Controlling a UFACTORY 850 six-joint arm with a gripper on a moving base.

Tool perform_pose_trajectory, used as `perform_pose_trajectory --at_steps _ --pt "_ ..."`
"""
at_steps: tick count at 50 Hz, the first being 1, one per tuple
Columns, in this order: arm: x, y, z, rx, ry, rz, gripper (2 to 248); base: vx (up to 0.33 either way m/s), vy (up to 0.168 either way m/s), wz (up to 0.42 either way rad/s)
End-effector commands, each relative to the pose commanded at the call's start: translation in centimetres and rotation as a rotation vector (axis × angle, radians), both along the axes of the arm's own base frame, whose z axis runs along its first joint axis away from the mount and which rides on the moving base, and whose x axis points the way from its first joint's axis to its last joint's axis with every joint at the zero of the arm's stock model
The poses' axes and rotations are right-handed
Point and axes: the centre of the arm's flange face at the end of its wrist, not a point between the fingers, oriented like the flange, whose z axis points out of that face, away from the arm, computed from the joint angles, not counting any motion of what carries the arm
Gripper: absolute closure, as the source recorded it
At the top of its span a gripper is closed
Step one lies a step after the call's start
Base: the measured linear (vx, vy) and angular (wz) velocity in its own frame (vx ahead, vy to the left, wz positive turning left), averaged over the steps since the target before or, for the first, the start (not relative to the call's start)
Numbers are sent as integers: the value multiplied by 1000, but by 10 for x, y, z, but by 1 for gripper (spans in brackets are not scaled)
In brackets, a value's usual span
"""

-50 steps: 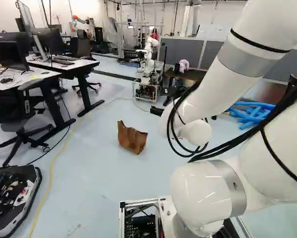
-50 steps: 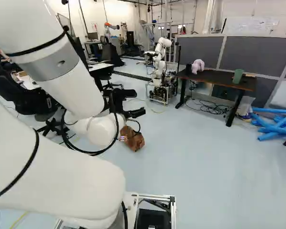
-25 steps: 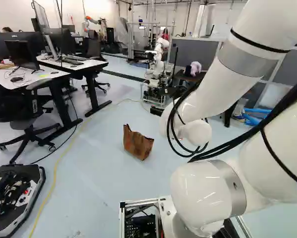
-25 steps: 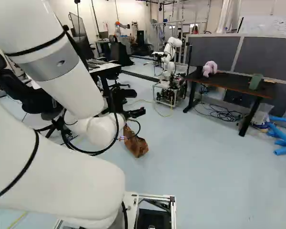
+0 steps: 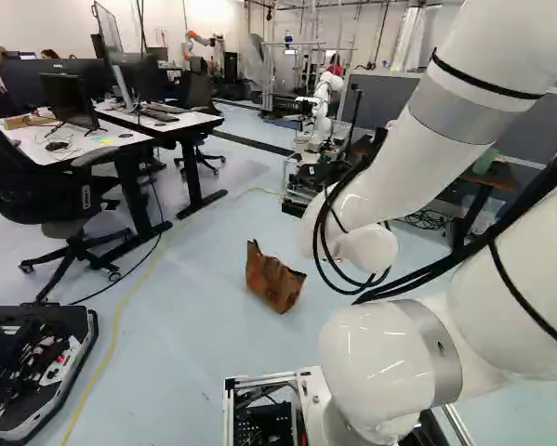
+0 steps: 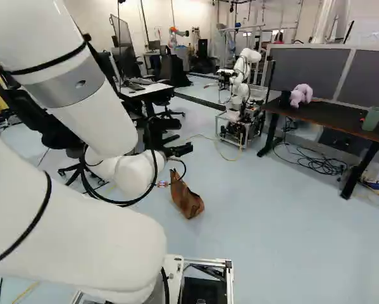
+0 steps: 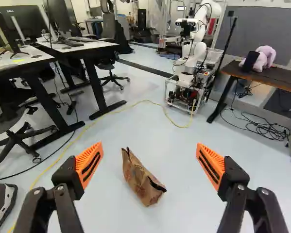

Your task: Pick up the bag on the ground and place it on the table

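- Jaws of the gripper (image 6: 178, 140) wide open, one finger each side, orange pads (image 7: 97, 151) facing each other well apart.
- Clock used from here: 12 = straight ahead of jaws.
- Bag (image 7: 144, 182): brown, crumpled, one corner peaked up. On floor at 12 o'clock, seen through the gap but beyond the fingers, touching neither. Standing or on its side: can't tell.
- Arm (image 6: 91, 104): white, reaching out from the base, black cables looped near its wrist.
- Yellow cable (image 7: 147, 101): on floor, runs from 10 o'clock, bends past the far side of bag, on to 1 o'clock.
- Another robot (image 6: 241, 82): white, on a wheeled metal frame, 1 o'clock, well past bag.
- Table (image 6: 335, 115): dark top, black legs, 2 o'clock, well apart from bag.
- On table: pink-purple plush toy (image 6: 301, 94) at near-left end, black cup (image 7: 250, 61) just beside it, green container (image 6: 372, 118) farther right along the top.
- Black cable tangle (image 6: 325, 166): on floor under and beside table.
- Grey partition (image 6: 312, 66): behind table, 1 to 2 o'clock.
- White desk (image 7: 70, 47): black legs, 11 o'clock, monitors (image 7: 25, 24) on the desks there.
- Black office chair (image 5: 66, 200): 10 o'clock, by the desks.
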Motion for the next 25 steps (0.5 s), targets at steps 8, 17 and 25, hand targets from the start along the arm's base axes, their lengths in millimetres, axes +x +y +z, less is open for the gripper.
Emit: perform_pose_trajectory --at_steps 8,17,25 --pt "0 0 0 0 0 0 3 191 41 191" --pt "0 0 0 0 0 0 3 195 11 204" --pt "0 0 0 0 0 0 3 176 -14 205"
